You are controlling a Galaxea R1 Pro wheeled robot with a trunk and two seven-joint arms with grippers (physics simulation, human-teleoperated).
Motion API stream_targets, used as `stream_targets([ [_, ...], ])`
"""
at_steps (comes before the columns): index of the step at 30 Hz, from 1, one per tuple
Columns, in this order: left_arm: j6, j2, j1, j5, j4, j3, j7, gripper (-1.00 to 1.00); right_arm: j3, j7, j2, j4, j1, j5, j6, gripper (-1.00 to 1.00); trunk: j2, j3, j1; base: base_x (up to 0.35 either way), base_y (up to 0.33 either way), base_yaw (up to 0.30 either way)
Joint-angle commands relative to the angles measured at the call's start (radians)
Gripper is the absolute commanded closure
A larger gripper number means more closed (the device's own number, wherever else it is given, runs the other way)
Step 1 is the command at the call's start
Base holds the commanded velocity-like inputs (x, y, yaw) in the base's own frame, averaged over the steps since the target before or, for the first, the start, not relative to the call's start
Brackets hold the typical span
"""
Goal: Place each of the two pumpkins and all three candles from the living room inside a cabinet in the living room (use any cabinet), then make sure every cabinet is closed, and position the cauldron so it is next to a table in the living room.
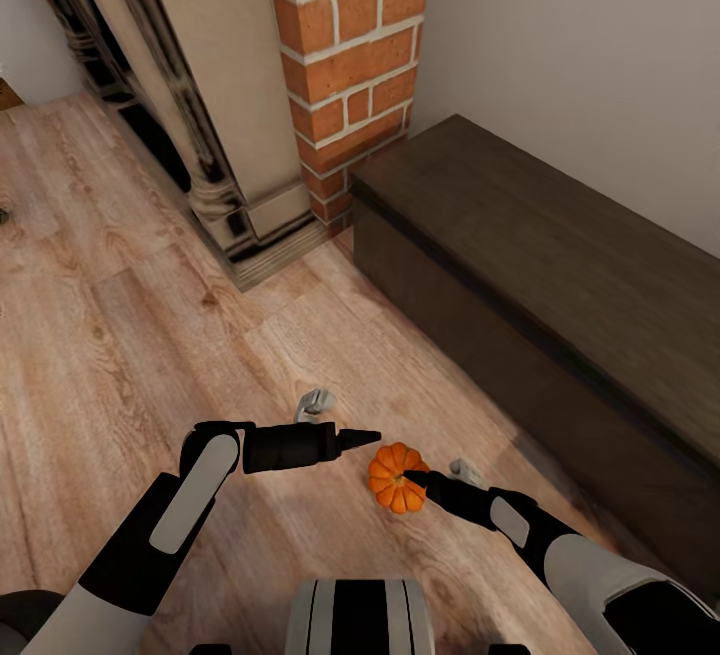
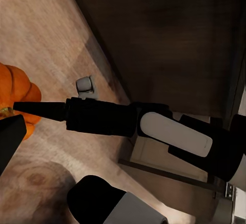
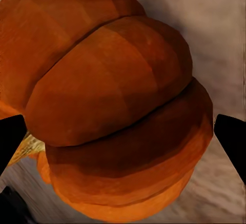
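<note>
One orange ribbed pumpkin [image 1: 397, 477] is held above the wooden floor just in front of the long dark-brown cabinet [image 1: 560, 265], whose fronts are shut. My right gripper [image 1: 412, 478] is closed on the pumpkin [image 3: 118, 96] and holds it, one fingertip [image 3: 10, 142] on each side. My left gripper [image 1: 368, 435] hovers open a little to the pumpkin's left, holding nothing. In the left wrist view the pumpkin [image 2: 15, 88] shows beside the right gripper [image 2: 23, 107]. The two small grey objects [image 1: 315, 402] [image 1: 465, 472] nearby are parts of my own wrists, one on each arm. Cauldron and table are out of view.
A red brick column [image 1: 350, 55] and a beige fireplace surround with dark trim [image 1: 200, 115] stand behind and left of the cabinet. A plain wall runs behind the cabinet. Open wood floor [image 1: 120, 315] spreads to the left.
</note>
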State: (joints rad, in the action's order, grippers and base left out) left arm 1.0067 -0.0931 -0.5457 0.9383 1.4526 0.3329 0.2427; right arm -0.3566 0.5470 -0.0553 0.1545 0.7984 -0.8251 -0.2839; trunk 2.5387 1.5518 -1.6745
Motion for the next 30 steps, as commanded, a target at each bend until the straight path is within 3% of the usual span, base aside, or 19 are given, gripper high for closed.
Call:
stream_targets([
  [1,0.001,-0.001,-0.001,-0.01,0.0,0.0,0.009,-1.0,-0.031,-0.029,0.0,-0.002,-0.001,0.009,-0.001,1.0,0.0,-0.003,0.0,0.0,0.0,0.0],
  [25,0.003,-0.009,-0.001,-0.017,-0.002,-0.009,0.011,-1.0,-0.033,-0.028,0.002,0.0,-0.001,0.01,-0.001,1.0,-0.006,-0.105,0.011,0.0,0.0,0.0],
  [30,0.004,-0.034,0.0,-0.024,-0.02,-0.033,0.01,-1.0,-0.041,-0.028,0.002,0.0,-0.001,0.071,-0.001,1.0,-0.007,-0.132,0.013,0.0,0.0,0.0],
])
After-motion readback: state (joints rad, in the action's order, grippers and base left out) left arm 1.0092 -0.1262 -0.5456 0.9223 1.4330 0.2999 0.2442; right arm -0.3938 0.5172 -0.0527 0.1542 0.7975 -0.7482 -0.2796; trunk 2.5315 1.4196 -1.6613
